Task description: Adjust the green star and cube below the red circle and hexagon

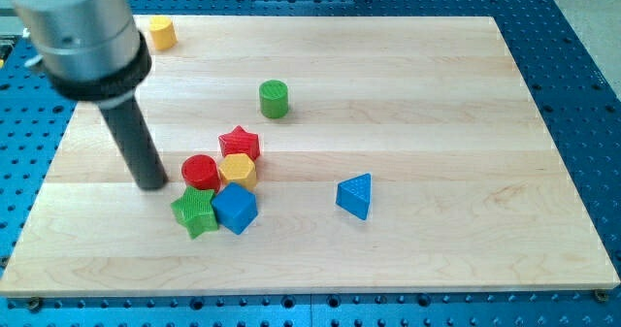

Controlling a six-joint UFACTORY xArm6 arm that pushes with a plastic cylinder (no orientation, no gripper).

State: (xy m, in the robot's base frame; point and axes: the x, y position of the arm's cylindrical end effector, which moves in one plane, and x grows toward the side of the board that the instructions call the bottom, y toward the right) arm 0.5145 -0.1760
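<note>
Camera view shows my tip (152,183) on the wooden board (437,94), just to the view's left of the red circle (201,172); I have no claw, only a bare rod holding nothing. The yellow hexagon (238,171) touches the circle's right side, with the red star (240,142) above it. Below them sit the green star (195,212) and the blue cube (235,208), side by side and touching. A green cylinder (275,99), a blue triangle (355,195) and a yellow block (162,33) lie apart.

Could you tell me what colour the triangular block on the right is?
The triangular block is blue, clearest in the camera view.
</note>
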